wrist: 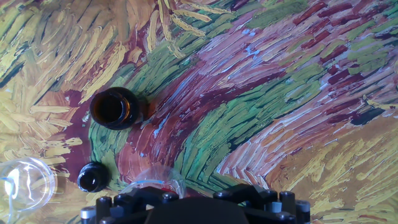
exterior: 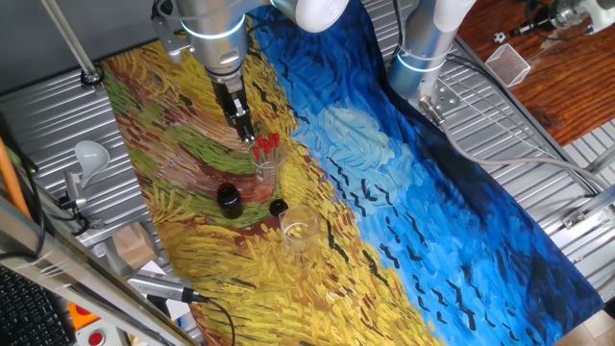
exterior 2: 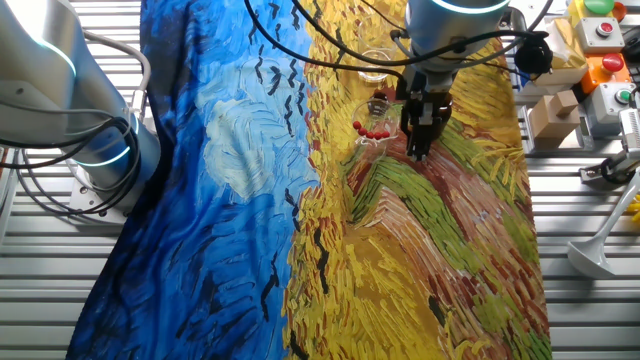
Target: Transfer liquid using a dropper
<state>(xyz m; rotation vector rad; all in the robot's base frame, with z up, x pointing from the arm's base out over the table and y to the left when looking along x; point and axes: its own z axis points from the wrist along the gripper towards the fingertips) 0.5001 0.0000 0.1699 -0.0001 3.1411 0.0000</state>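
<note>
One fixed view
- Gripper (exterior: 246, 132): I see it hanging low over the painted cloth (exterior: 404, 211), fingers pointing down, nothing between them. The tips sit close together; I cannot tell from here whether a gap remains.
- Droppers (exterior: 266, 144): a cluster of red bulbs just beside the jaws, toward the blue half of the cloth and slightly nearer the camera. They stand tilted in a clear glass (exterior: 266, 169). The jaws are not touching them.
- Dark bottle (exterior: 229, 199): on the cloth, nearer the camera than the jaws, uncapped.
- Black cap (exterior: 278, 207): beside the bottle, below the glass of droppers.
- Empty beaker (exterior: 299, 230): farther out again from the jaws, past the cap.

The other fixed view
- Gripper (exterior 2: 418, 150): I see dark fingers pointing down at the yellow-green part of the cloth, holding nothing.
- Droppers (exterior 2: 372, 126): red bulbs just to the side of the jaws, in the glass.

Hand view
- Gripper: only the dark body shows along the bottom edge; the fingertips are out of frame, so I cannot tell the opening here.
- Dark bottle (wrist: 113, 108): open mouth, up and left of the gripper body.
- Black cap (wrist: 93, 177): below the bottle.
- Empty beaker (wrist: 26, 186): at the left edge.
- Glass rim (wrist: 155, 179): faint, just above the gripper body.
</note>
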